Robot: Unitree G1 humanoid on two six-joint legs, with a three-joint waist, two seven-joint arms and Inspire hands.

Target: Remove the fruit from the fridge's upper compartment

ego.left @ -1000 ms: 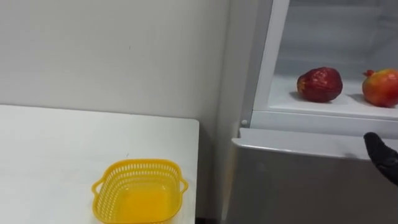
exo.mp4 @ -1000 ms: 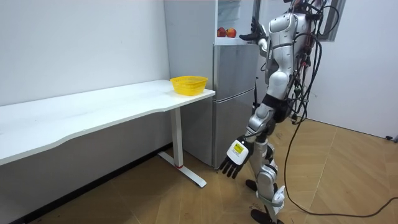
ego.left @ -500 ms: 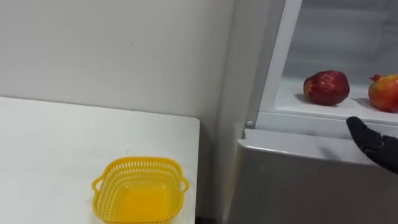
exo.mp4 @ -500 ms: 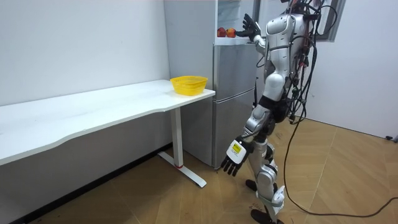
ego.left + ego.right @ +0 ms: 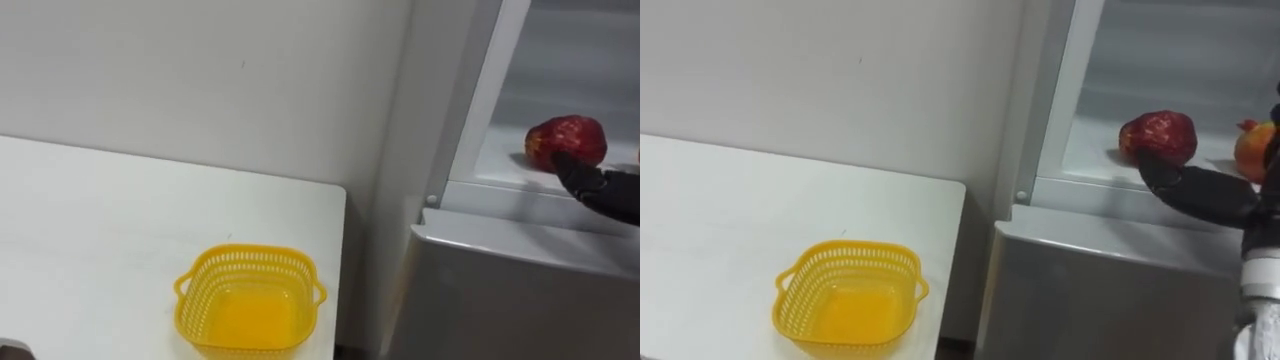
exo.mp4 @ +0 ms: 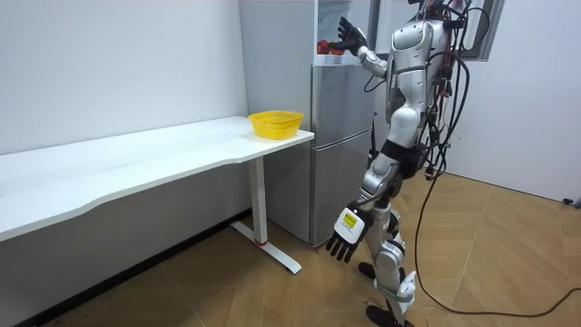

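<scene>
right hand, fingers straight and unclosed, sits right at the dark red round fruit on the upper fridge's white shelf; contact unclear. fruit looks firm, smooth, fairly heavy, apt to roll: wrap fingers round its widest middle. left hand hangs loose.
</scene>
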